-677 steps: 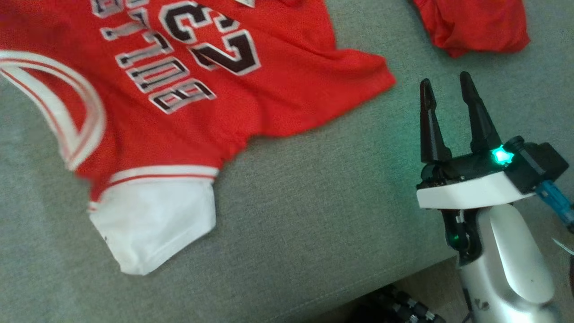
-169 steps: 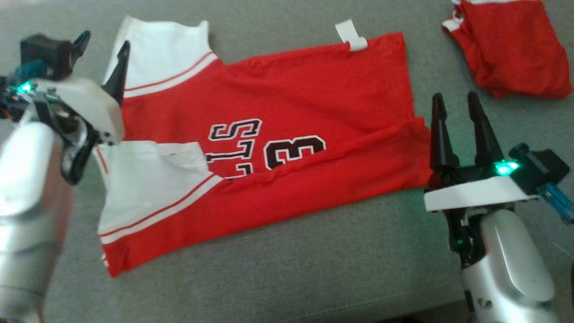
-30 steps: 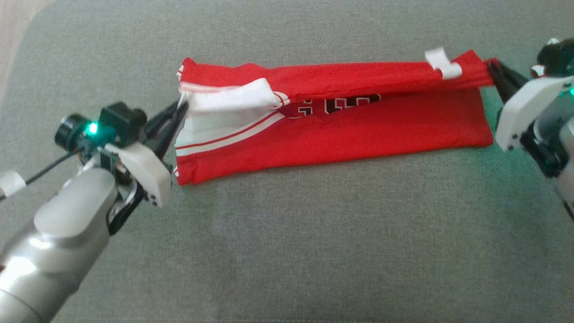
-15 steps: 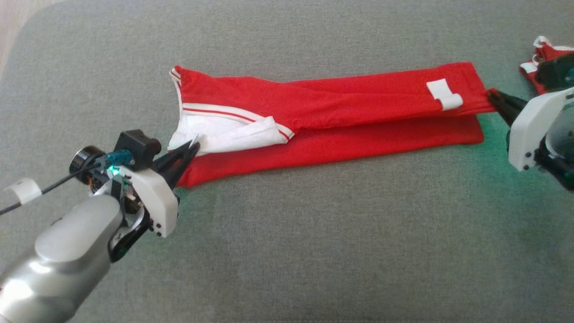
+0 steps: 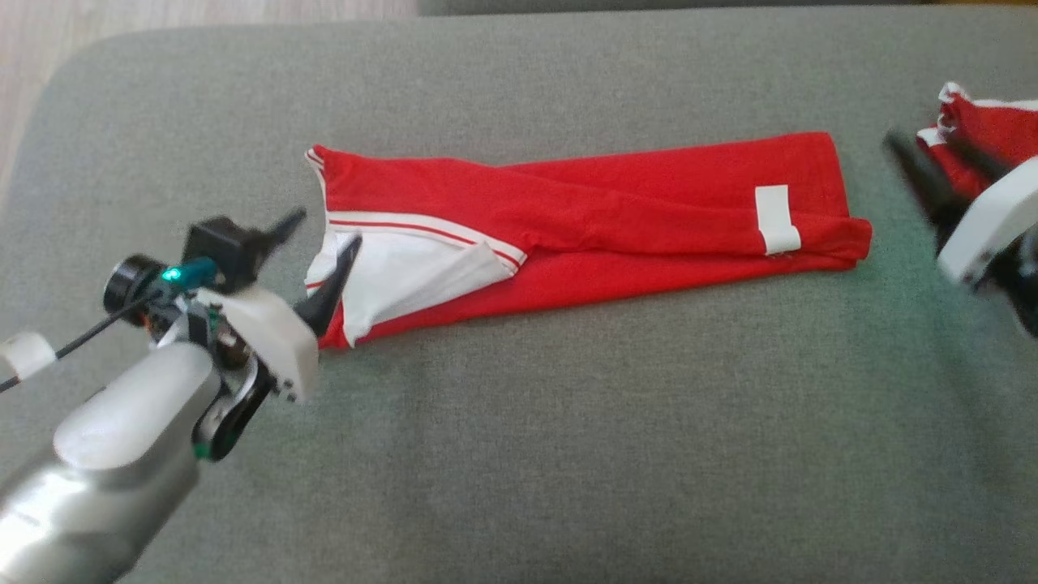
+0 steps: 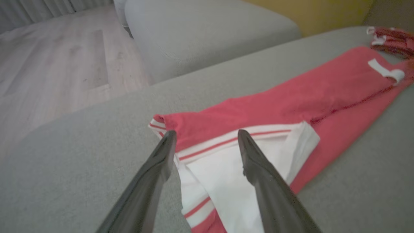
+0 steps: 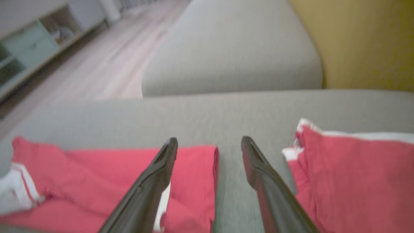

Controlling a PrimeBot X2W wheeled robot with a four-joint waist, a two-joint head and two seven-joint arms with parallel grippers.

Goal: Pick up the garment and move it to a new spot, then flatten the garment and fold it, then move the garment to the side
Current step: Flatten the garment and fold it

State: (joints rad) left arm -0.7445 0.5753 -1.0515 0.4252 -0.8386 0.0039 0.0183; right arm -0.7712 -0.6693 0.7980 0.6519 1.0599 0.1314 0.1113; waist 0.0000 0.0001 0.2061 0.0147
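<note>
The garment (image 5: 616,219), a red jersey with white trim, lies folded into a long narrow strip across the grey sofa cushion (image 5: 568,422). A white label (image 5: 777,219) shows near its right end. My left gripper (image 5: 324,229) stands open at the strip's left end, its fingers astride the white sleeve part (image 6: 226,174) and holding nothing. My right gripper (image 5: 920,142), blurred, is open and a short way off the strip's right end. In the right wrist view my right gripper (image 7: 210,140) points at that red end (image 7: 97,168) with bare cushion between its fingers.
A second red garment (image 5: 993,130) lies bunched at the far right, close beside my right gripper's fingers. Another grey cushion (image 6: 210,29) and a wooden floor (image 6: 64,64) lie beyond the sofa's far edge. A yellow wall (image 7: 365,42) stands behind.
Both grippers have opened and let go of the garment. Its upper layer has dropped flat onto the lower one. My right gripper has drawn back to the right.
</note>
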